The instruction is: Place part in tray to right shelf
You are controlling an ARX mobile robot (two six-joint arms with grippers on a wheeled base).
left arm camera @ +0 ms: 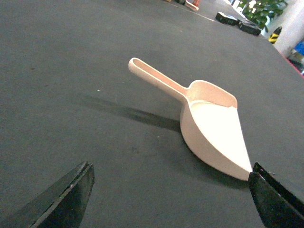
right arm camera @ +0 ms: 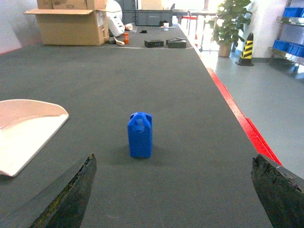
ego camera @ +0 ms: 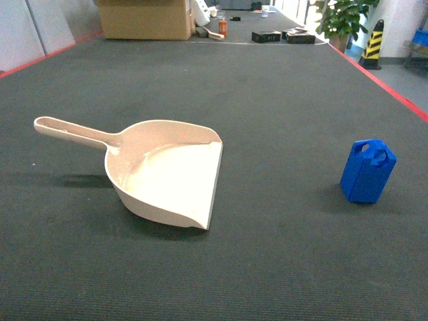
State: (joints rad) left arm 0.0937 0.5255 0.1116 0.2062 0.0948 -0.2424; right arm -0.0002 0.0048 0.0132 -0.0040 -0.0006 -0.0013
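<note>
Cream dustpan tray (ego camera: pixel 164 177) lying left of centre on the dark worktop (ego camera: pixel 281 87), long axis running from handle tip at far left to grey-edged lip facing right. Small blue part (ego camera: pixel 367 171) upright at right of the head frame, well apart from that lip. Left pincer (left arm camera: pixel 171 197) and right pincer (right arm camera: pixel 173 192) both spread wide, gripping nothing.

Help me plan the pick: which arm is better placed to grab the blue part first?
Right. The part stands centred ahead of the open right gripper; the left gripper faces the tray instead.
</note>
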